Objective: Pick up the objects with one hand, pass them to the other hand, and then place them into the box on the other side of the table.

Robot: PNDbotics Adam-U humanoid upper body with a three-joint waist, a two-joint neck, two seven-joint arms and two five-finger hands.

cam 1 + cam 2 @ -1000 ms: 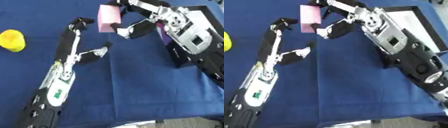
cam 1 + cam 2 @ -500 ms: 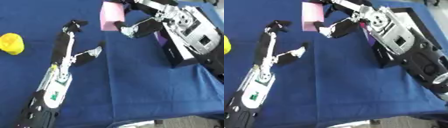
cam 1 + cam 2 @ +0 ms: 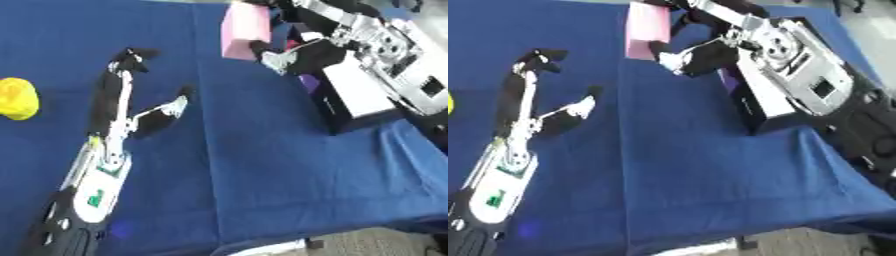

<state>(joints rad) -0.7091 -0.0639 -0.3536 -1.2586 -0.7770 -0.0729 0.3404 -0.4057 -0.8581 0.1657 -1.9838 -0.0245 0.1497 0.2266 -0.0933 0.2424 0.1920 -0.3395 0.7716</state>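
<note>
While the left hand [image 3: 131, 107] hovers open, pink block [image 3: 245, 31] pinched between right hand [image 3: 293, 52] fingers.

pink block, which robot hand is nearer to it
Right. The right robot hand holds the pink block at the far side of the table, fingers and thumb curled round it. The left robot hand hovers open above the blue cloth, well apart to the block's near left.

Open cloth mid-table, clutter at both sides
Bare blue cloth [image 3: 262, 165] lies between the arms; the box [image 3: 350, 107] blocks the right edge, the yellow thing [image 3: 17, 98] sits far left, the pink block [image 3: 245, 31] hangs above
</note>
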